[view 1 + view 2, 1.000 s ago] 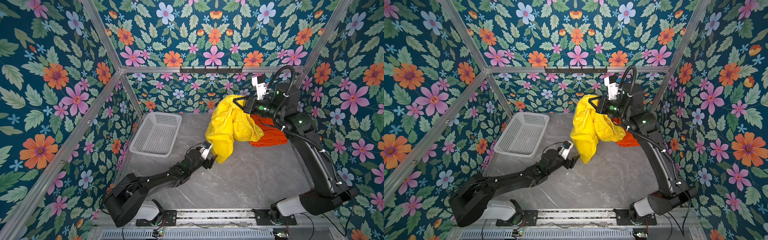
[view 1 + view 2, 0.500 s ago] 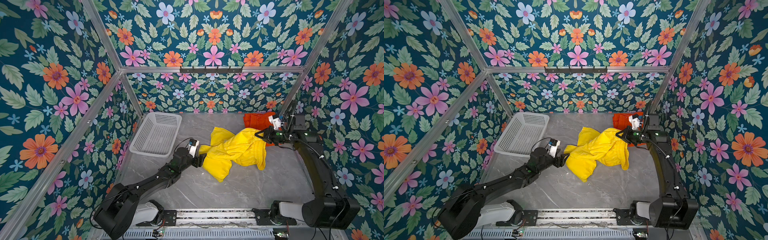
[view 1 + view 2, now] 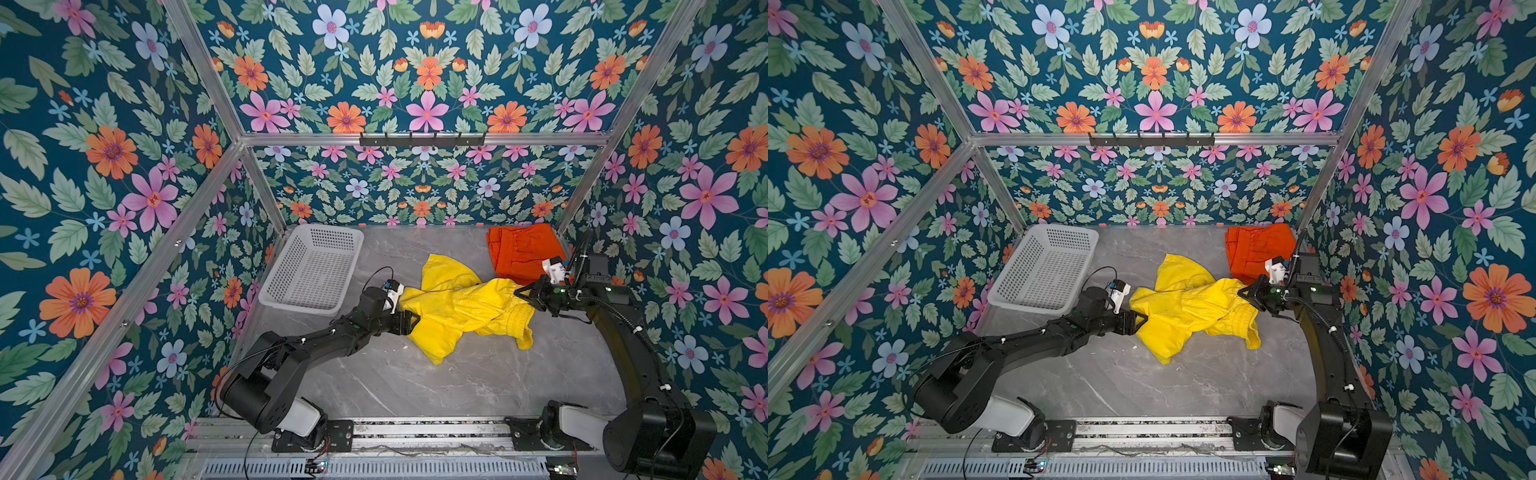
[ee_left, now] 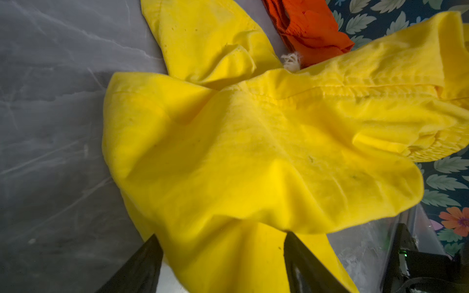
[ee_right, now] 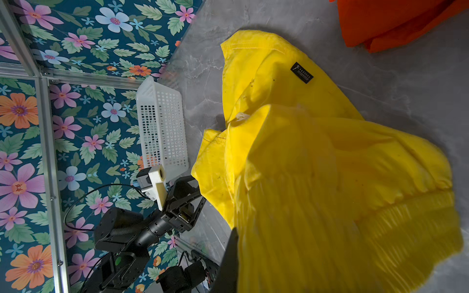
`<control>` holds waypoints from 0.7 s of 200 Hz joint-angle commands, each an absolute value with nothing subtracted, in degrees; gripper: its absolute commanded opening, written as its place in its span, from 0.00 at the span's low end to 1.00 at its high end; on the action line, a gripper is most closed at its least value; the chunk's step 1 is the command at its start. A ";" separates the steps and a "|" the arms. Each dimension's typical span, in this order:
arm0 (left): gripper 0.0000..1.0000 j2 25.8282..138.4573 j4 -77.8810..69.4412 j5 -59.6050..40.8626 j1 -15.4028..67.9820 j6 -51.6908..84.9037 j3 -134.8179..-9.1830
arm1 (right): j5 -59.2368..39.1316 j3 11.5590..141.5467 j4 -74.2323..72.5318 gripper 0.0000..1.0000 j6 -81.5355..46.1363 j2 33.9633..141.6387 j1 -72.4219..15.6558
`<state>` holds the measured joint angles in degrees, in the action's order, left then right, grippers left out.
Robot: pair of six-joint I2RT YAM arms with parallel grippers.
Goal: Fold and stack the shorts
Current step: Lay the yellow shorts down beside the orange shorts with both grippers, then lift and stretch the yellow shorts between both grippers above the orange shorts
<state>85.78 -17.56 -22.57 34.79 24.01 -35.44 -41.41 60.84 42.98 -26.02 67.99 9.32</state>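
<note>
**Yellow shorts [image 3: 465, 309] slung between both arms, one end unsecured**

Position: the garment sits mid-surface [image 3: 436, 386], crumpled. Its long axis runs side to side, from one arm to the other. The waistband end is to the right and raised off the surface. One leg hem is to the left, another leg lies toward the front, and a further flap splays toward the back.

Right fingers [image 5: 230, 263]: pressed together on the gathered waistband, which hangs from them in pleats.

Left fingers [image 4: 142, 271]: spread wide, one either side of a leg hem. Cloth lies between and directly ahead of them, but nothing is pinched. They are the nearer pair to the loose end. In my judgement the coming move turns on that: close on the hem where it stands, then draw the garment flat along its length.

Surroundings: orange shorts [image 3: 521, 253], apparently folded, lie in the back right corner, just behind the right arm [image 3: 623, 332] and near the yellow waistband. They are likely the base of the stack. Basket [image 3: 291, 266] stands at back left, beside the left arm [image 3: 316, 340] and apart from the cloth. Neither blocks the left fingers.

Main risk: the hem is bunched in layers, so a pinch may take more than one.
</note>
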 commanded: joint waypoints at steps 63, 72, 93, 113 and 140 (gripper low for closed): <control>0.22 91.47 -11.91 -14.80 34.54 22.67 -43.30 | -44.91 63.82 39.82 0.00 -26.50 66.82 9.32; 0.09 89.19 -6.23 -10.47 34.48 20.64 -46.17 | -45.32 65.78 39.81 0.00 -26.84 66.60 9.27; 0.00 82.89 7.63 0.71 33.66 14.07 -53.75 | -46.20 72.74 40.89 0.00 -26.79 66.95 9.23; 0.00 77.14 17.71 9.03 32.01 7.95 -61.08 | -48.15 80.08 41.26 0.00 -26.79 67.40 9.33; 0.00 70.69 24.81 17.73 30.34 0.46 -68.72 | -51.31 88.76 39.96 0.00 -27.77 68.27 9.31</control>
